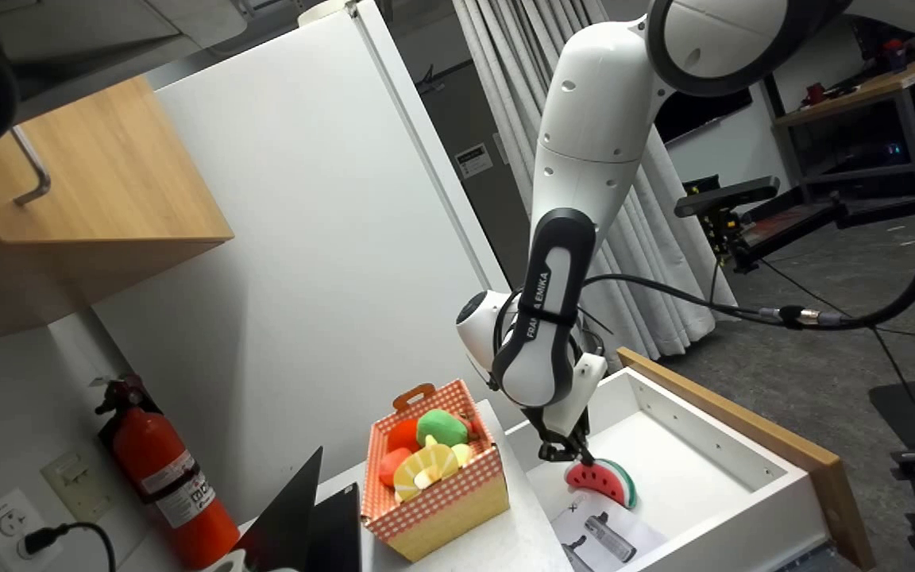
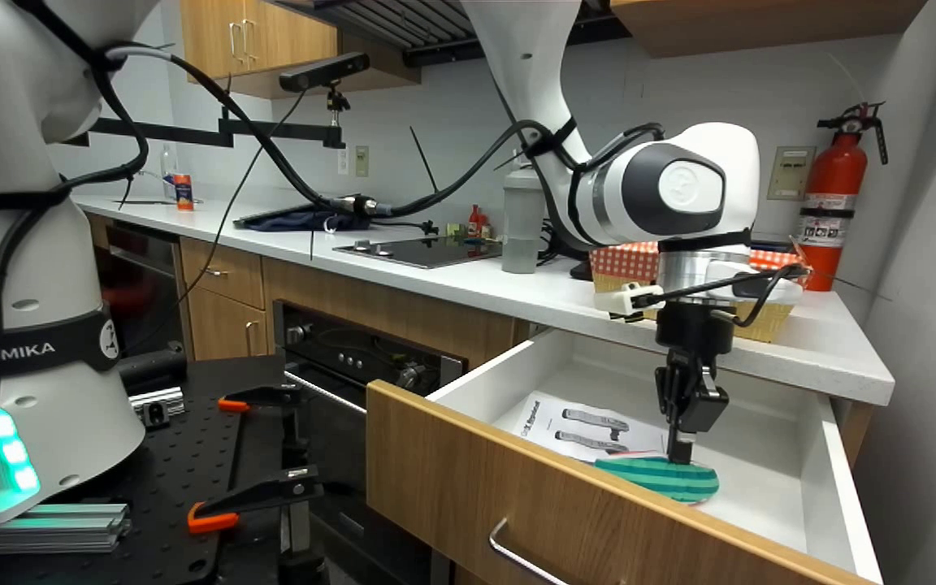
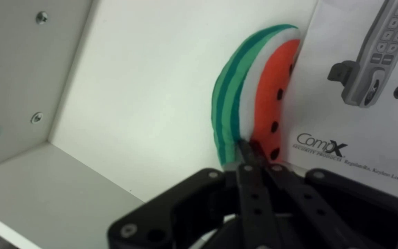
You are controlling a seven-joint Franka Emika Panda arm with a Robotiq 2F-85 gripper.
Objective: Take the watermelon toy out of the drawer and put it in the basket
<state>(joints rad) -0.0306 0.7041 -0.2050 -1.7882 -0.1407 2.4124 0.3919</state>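
Observation:
The watermelon toy lies on the floor of the open drawer and shows in both exterior views (image 1: pixel 612 482) (image 2: pixel 655 481) and in the wrist view (image 3: pixel 231 93). My gripper points down into the white drawer (image 1: pixel 696 453) (image 2: pixel 842 487). Its fingertips (image 3: pixel 249 145) are close together at one end of the toy, seemingly pinching it near the white band; the pinched part is hidden. The gripper also shows in both exterior views (image 1: pixel 581 457) (image 2: pixel 681 451). The orange-checked basket (image 1: pixel 449 524) (image 2: pixel 622 262) stands on the counter beside the drawer and holds several toy fruits (image 1: pixel 442 427).
A printed paper sheet (image 1: pixel 604 528) (image 2: pixel 578 426) (image 3: pixel 323 124) lies in the drawer by the toy. The counter (image 2: pixel 517 296) overhangs the drawer's back. A fire extinguisher (image 1: pixel 167 481) (image 2: pixel 829 207) stands beyond the basket. A dark laptop-like object (image 1: pixel 334 520) is beside the basket. A clear container (image 2: pixel 522 227) stands on the counter.

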